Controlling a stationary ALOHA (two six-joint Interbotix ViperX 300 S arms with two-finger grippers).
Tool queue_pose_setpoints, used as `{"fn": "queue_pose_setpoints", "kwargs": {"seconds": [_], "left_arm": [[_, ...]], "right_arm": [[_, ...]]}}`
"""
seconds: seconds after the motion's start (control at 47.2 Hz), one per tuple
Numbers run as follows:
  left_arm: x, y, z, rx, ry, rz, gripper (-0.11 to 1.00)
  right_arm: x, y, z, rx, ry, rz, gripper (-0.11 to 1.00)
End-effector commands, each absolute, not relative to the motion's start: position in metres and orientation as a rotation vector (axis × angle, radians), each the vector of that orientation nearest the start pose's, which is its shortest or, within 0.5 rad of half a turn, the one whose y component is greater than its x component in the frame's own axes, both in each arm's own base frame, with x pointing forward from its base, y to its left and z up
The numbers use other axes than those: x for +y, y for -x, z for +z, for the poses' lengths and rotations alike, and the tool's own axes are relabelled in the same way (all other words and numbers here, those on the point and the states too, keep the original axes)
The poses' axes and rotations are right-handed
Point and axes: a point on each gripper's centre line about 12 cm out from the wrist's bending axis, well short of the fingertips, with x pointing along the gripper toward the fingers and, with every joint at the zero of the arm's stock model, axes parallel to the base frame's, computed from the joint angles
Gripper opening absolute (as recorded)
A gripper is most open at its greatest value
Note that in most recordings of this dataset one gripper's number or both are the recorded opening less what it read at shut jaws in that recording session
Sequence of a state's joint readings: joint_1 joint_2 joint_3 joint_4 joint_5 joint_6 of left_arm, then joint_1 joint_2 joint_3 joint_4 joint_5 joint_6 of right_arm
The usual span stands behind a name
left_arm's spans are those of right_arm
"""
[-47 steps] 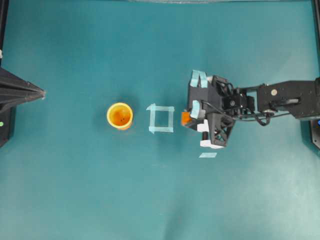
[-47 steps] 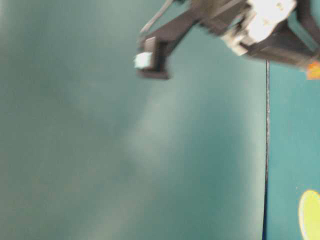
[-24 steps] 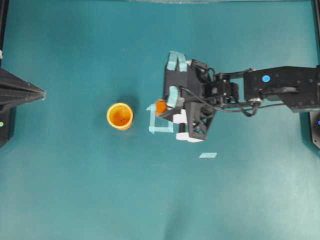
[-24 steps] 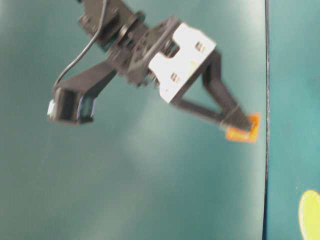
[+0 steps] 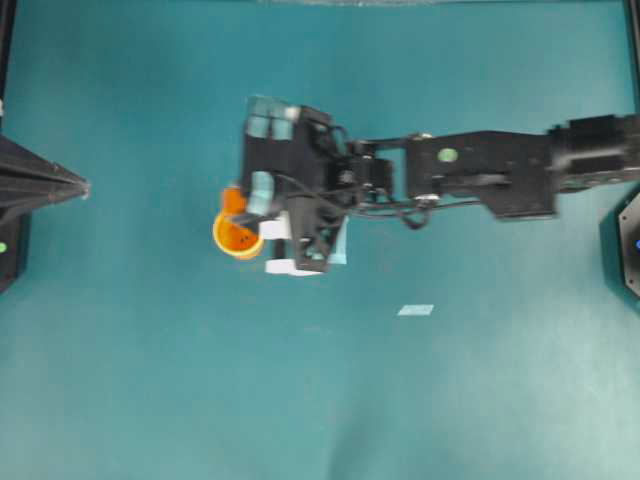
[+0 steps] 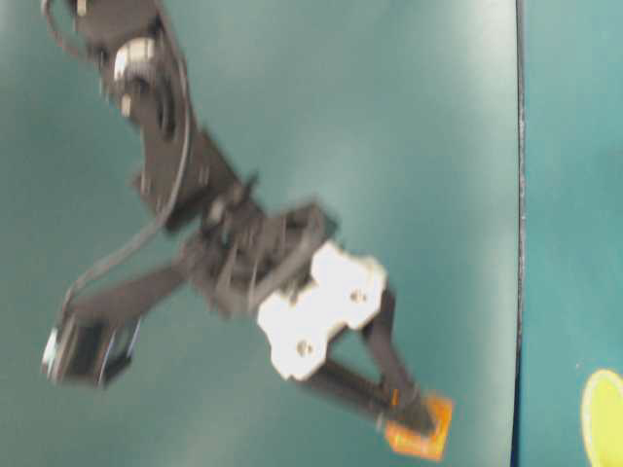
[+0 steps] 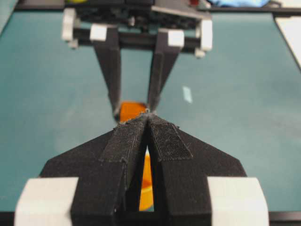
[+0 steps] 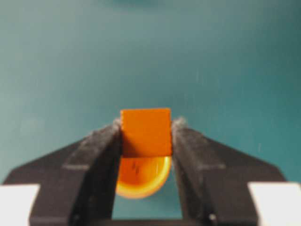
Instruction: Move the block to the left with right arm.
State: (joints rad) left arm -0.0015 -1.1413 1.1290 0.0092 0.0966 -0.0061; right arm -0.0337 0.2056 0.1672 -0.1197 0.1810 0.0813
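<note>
The small orange block (image 8: 146, 132) is pinched between the fingertips of my right gripper (image 8: 146, 126), which is shut on it. In the overhead view the block (image 5: 233, 200) hangs at the far rim of the yellow-orange cup (image 5: 238, 238), with the right gripper (image 5: 236, 201) reaching in from the right. From table level the block (image 6: 421, 433) is held off the table. In the right wrist view the cup (image 8: 141, 178) lies just below and behind the block. My left gripper (image 7: 148, 114) is shut on nothing, its tip (image 5: 85, 187) at the left edge, pointing at the block (image 7: 131, 109).
The pale blue tape square (image 5: 340, 245) is mostly covered by the right gripper's body. A loose tape strip (image 5: 415, 310) lies nearer the front on the teal table (image 5: 150, 380). The right arm (image 5: 480, 180) spans the table's right half.
The right arm has swept left with the block, from right of the tape square, across it, to the cup's far rim. The left arm has stayed still.
</note>
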Motion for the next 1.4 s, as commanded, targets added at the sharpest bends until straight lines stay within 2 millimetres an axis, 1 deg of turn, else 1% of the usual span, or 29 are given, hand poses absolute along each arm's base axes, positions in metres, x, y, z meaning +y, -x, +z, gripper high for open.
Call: {"fn": "queue_pose_setpoints", "kwargs": {"seconds": [0.0,0.021,0.191,0.445,0.615,1.378], "left_arm": [[0.000,-0.171,0.315,0.048,-0.003,-0.001,0.00],[0.000,-0.171,0.315,0.048,-0.005,-0.001,0.00],[0.000,-0.170,0.315,0.046,-0.005,-0.001,0.00],[0.000,-0.170,0.316,0.044,-0.005,-0.001,0.00],[0.000,-0.170,0.316,0.044,-0.008,-0.001,0.00],[0.000,-0.170,0.316,0.044,-0.008,-0.001,0.00]], "right_arm": [[-0.022,-0.515,0.267,0.466,0.041,-0.047,0.40],[-0.022,-0.520,0.266,0.462,0.043,-0.047,0.40],[-0.024,-0.544,0.264,0.442,0.047,-0.049,0.40],[-0.027,-0.562,0.266,0.413,0.047,-0.054,0.40],[-0.030,-0.566,0.267,0.405,0.046,-0.059,0.40],[-0.032,-0.567,0.268,0.390,0.045,-0.062,0.40]]}}
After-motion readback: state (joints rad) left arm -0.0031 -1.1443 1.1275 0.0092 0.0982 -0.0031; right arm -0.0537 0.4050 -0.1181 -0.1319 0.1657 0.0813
